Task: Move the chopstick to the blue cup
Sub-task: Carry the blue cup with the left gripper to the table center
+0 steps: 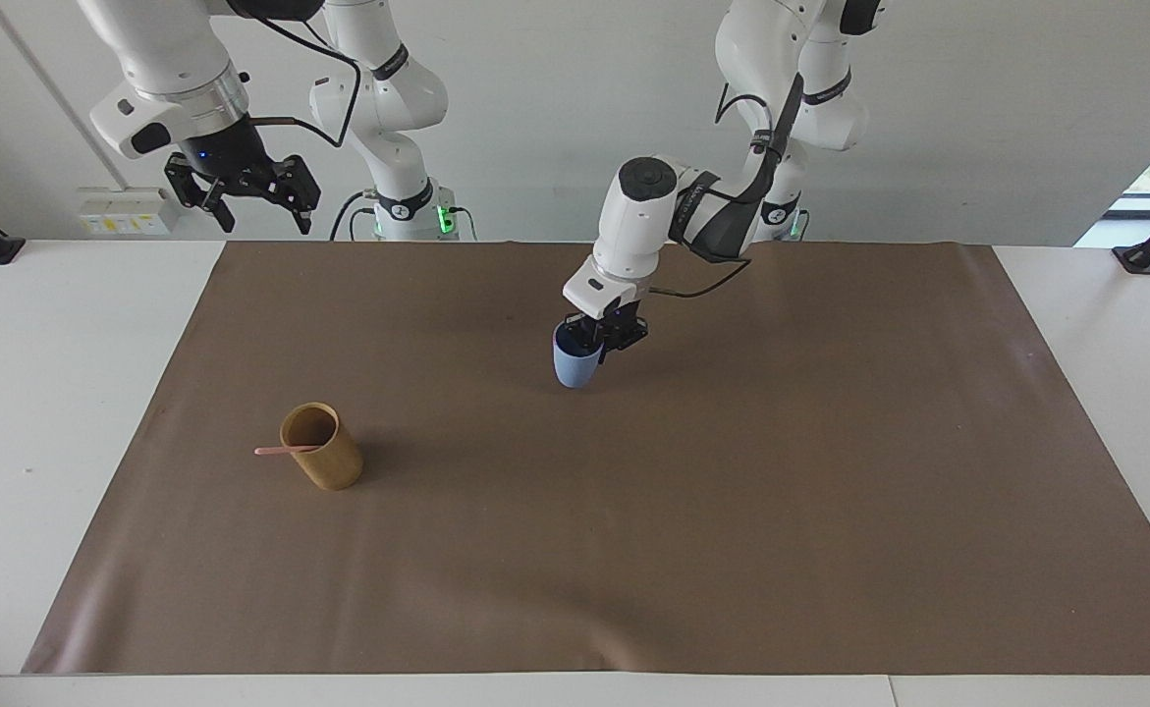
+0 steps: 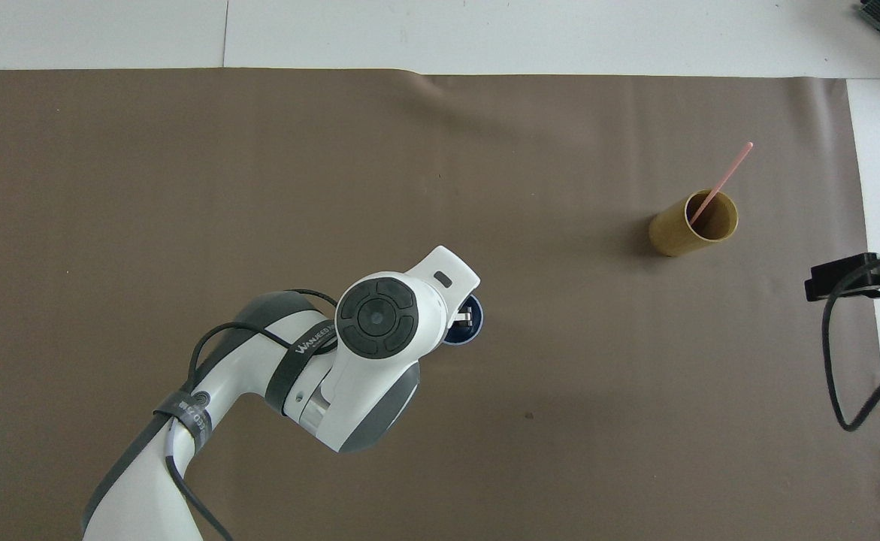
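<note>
Facing view: left gripper (image 1: pixel 596 346) pinching rim of blue cup (image 1: pixel 573 365), 1 finger inside, cup at mat (image 1: pixel 633 550) centre, probably being placed closer to the right arm for an easier handover. Chopstick (image 1: pixel 280 451) leaning in tan cup (image 1: pixel 322 447) toward the right arm's end, tip over the rim. Right gripper (image 1: pixel 244 189) spread, waiting raised above its table corner.

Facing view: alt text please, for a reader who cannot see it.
The left gripper grips the blue cup by its rim, mid-mat. The chopstick leans in the tan cup toward the right arm's end; the right gripper waits, jaws open.
</note>
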